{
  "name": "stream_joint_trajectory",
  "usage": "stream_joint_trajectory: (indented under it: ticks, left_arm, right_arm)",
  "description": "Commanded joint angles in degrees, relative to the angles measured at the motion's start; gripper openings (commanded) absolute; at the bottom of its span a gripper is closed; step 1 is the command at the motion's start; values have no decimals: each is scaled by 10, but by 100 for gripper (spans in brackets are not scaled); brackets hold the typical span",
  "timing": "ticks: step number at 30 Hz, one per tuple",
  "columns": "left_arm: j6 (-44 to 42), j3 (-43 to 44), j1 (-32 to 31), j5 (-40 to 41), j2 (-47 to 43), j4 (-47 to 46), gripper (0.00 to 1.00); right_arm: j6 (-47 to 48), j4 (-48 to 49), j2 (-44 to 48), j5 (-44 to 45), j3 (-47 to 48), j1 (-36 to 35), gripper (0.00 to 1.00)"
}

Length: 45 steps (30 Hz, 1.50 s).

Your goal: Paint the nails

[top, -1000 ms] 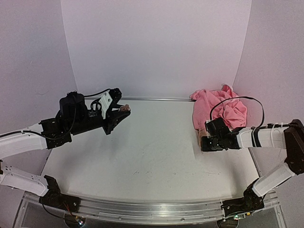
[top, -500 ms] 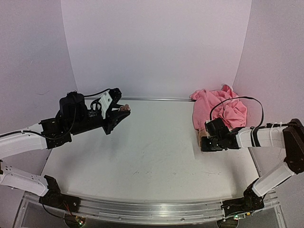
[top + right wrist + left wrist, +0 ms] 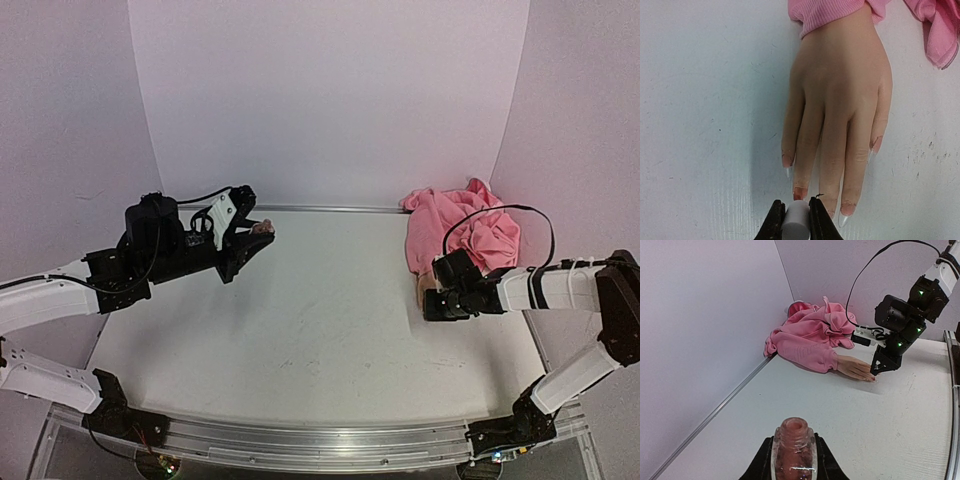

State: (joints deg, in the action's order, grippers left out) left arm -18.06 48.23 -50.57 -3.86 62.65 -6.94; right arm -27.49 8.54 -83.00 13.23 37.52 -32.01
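The flesh-coloured mannequin hand (image 3: 840, 95) lies flat, fingers toward my right wrist camera, out of a pink sleeve (image 3: 830, 12). Its nails (image 3: 800, 192) look reddish at the base with clear tips. My right gripper (image 3: 796, 220) is shut on a white brush cap (image 3: 796, 225), right over the middle fingertips; the brush itself is hidden. In the top view this gripper (image 3: 428, 300) sits at the hand (image 3: 420, 285). My left gripper (image 3: 793, 462) is shut on the open pinkish polish bottle (image 3: 793, 445), held above the table at the far left (image 3: 262, 230).
The pink garment (image 3: 465, 230) is bunched in the back right corner against the wall. A metal strip (image 3: 330, 208) runs along the table's back edge. Pale walls close in the left, back and right sides.
The right gripper has shifted very slightly at the fingertips. The left arm and the bottle have not moved.
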Motion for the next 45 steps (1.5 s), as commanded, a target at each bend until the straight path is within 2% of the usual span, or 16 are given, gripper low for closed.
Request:
stream_joint_trajectory:
  ticks: [1, 13, 19, 29, 45]
  left_arm:
    - [4, 2, 3, -5, -14, -25, 0]
    - [9, 2, 3, -9, -19, -25, 0]
    - [10, 2, 3, -10, -19, -25, 0]
    - [6, 2, 3, -5, -17, -25, 0]
    - [4, 1, 3, -4, -17, -25, 0]
  right_arm:
    - [-9, -22, 17, 0, 3, 3, 0]
    - [-20, -38, 33, -14, 1, 3, 0]
    - [-2, -16, 66, -18, -4, 2, 0]
    - [4, -4, 16, 12, 21, 3, 0]
    - [2, -5, -2, 18, 24, 3, 0]
